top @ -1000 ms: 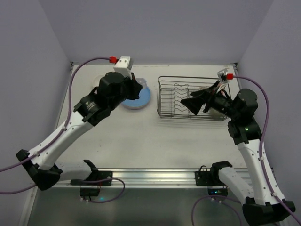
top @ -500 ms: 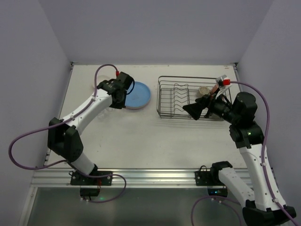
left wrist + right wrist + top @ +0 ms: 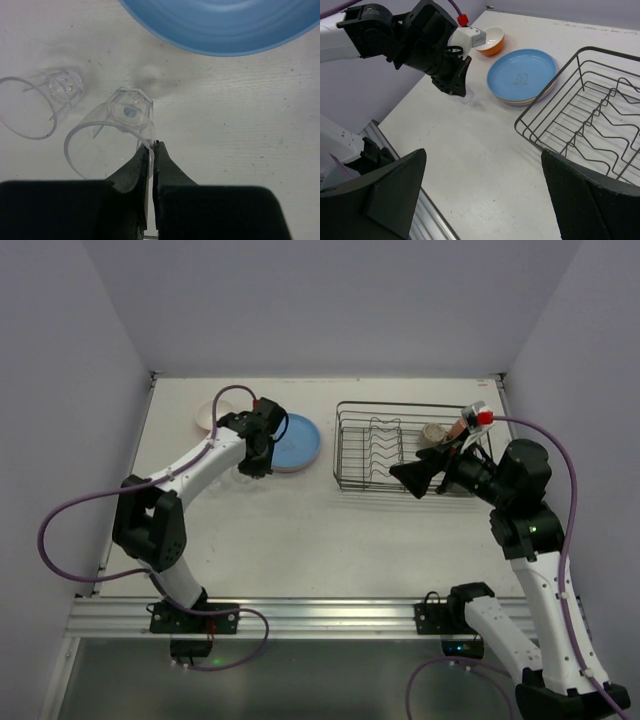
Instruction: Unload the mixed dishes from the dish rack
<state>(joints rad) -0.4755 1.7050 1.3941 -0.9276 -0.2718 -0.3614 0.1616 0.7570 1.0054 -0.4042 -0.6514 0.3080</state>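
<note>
Where the left arm reaches toward the far left part of the table [image 3: 300, 530], the left gripper [image 3: 152, 148] has its two fingers pressed close together. They pinch the thin wall of a clear glass [image 3: 117, 127] right at its rim. This glass is held upright just above the table, and its thick bottom shows through it. A second glass [image 3: 42, 102] stands just beside it, also upright, with a small gap between the two.

A blue plate [image 3: 297, 440] lies flat near the glasses. It is the top one of a small stack, and the right wrist view shows tan and lilac edges [image 3: 520, 102] peeking out under it. An orange bowl [image 3: 490, 40] that is white inside sits on the table near the stack, on the far side of the left arm.

The dish rack [image 3: 380, 445] stands on the right half of the table, to the right of the plates, with bare table between them. Its upright prongs run down the middle. A beige mug [image 3: 433, 431] sits inside the rack at its right end.

The right gripper [image 3: 412, 478] hangs in the air over the front right part of the rack. Its fingers are spread wide apart and there is nothing between them.
</note>
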